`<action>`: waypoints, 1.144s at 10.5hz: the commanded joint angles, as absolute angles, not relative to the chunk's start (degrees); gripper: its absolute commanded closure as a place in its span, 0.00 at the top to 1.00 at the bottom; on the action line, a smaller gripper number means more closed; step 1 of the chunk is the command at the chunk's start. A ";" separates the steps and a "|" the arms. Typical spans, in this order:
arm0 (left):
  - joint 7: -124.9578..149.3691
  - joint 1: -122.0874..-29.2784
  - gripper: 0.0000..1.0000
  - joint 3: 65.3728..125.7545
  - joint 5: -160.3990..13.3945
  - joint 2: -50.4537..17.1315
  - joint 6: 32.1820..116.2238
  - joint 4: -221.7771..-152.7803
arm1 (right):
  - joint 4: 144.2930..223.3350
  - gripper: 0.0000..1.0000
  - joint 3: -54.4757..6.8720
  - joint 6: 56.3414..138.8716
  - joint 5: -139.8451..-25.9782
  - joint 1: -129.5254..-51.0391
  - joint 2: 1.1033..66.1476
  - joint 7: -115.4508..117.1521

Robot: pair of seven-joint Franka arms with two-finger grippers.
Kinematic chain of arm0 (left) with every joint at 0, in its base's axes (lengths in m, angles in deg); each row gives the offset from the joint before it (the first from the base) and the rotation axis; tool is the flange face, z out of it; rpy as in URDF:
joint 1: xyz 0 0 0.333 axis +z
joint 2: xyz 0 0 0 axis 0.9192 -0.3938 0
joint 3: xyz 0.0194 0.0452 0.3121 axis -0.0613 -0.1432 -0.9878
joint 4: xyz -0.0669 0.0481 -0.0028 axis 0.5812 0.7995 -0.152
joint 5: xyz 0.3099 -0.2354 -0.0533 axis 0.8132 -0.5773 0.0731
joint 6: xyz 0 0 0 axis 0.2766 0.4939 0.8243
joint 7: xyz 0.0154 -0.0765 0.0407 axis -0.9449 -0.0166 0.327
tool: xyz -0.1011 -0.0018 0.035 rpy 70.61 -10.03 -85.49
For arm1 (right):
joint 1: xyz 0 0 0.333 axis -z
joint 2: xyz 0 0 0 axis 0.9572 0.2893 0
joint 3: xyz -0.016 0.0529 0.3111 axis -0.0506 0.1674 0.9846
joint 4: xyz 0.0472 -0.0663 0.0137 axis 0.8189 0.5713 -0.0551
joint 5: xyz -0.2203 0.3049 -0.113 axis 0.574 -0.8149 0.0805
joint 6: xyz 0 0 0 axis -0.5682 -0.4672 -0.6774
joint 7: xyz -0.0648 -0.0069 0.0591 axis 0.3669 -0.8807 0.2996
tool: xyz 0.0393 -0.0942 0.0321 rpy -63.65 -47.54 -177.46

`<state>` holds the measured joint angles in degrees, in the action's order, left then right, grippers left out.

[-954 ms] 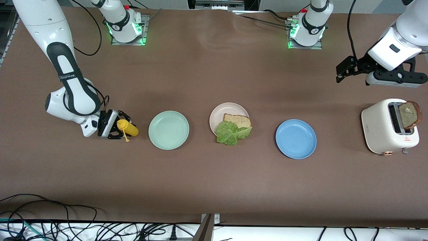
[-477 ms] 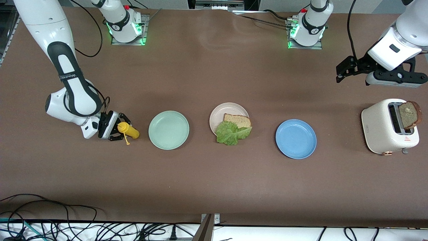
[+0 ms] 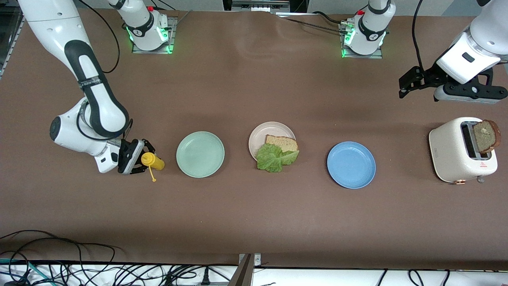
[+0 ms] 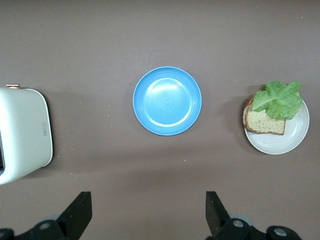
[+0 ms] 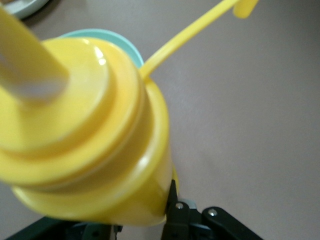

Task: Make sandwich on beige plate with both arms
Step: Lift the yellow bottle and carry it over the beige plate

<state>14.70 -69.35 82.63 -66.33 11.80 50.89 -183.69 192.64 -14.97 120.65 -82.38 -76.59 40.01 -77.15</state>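
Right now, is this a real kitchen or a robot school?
Probably a robot lab, not a kitchen: two arms bolted to a brown-covered table, loose cables along its edge, and a toaster and plates set out like props.

mint plate (image 3: 200, 154), blue plate (image 3: 351, 165), toaster (image 3: 456, 153), mustard bottle (image 3: 152, 160)

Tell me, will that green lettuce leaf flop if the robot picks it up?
Probably. The lettuce leaf looks thin and ruffled, already drooping past the beige plate rim, so it would likely sag. It seems very light, and may slide off the bread slice if nudged.
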 commanded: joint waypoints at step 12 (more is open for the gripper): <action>14.44 -69.45 1.00 82.42 -66.44 12.21 50.47 -183.37 | 173.05 0.00 -12.89 95.91 -43.36 -99.61 39.33 4.44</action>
<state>14.70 -69.34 82.57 -66.33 11.80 50.89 -183.68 176.52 -11.19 99.09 -45.75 -96.08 38.13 -0.42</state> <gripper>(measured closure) 0.000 0.665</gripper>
